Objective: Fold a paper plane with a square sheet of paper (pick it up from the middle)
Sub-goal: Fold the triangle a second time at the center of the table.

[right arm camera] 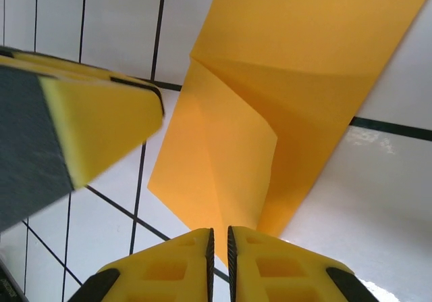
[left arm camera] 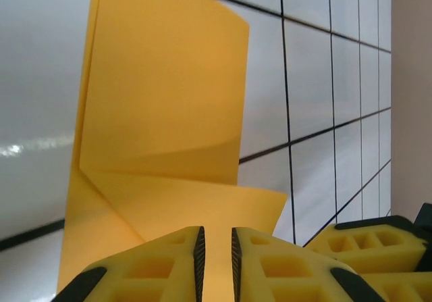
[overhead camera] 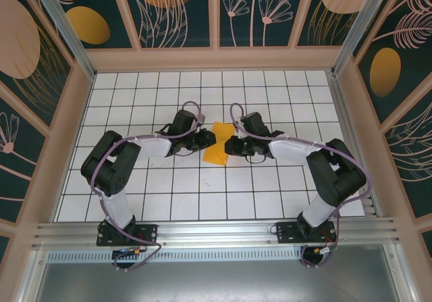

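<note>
Mid-fold, the part-creased paper (overhead camera: 217, 144) sits on the bench (overhead camera: 202, 204) between the left fingers (left arm camera: 165, 265) and right fingers (right arm camera: 172, 265), each pair almost together at its edge, whether pinching it unclear; the next fold likely needs a sure grip and matched edges.

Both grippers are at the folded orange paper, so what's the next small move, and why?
Probably press the raised flap of the orange paper flat with the left gripper. The paper is only partly folded, one layer seems to bow up off the table, and the right gripper sits at the opposite edge, jaws nearly together.
</note>
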You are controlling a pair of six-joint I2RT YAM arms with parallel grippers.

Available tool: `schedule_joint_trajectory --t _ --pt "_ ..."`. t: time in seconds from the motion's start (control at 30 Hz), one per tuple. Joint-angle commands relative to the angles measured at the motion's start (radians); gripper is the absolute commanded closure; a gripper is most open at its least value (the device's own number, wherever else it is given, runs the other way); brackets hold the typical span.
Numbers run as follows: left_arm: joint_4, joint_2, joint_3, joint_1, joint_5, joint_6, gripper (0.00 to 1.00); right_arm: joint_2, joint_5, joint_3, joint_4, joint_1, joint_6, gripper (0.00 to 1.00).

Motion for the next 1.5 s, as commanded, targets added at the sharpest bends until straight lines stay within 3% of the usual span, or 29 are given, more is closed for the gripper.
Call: schedule_joint_trajectory --t 0.0,0.73,1.47 --pt "0.071 0.008 -0.024 -0.024 0.043 -0.026 0.80 -0.030 -0.042 -0.033 0.037 0.016 0.019 0.85" --pt "0.079 0.122 0.013 -0.038 0.020 -0.024 0.84 0.066 -0.106 -0.067 0.113 0.034 0.034 0.90" --pt "0.015 0.161 0.045 -0.036 -0.037 0.009 0.84 0.142 -0.082 -0.053 0.099 0.034 0.030 0.90"
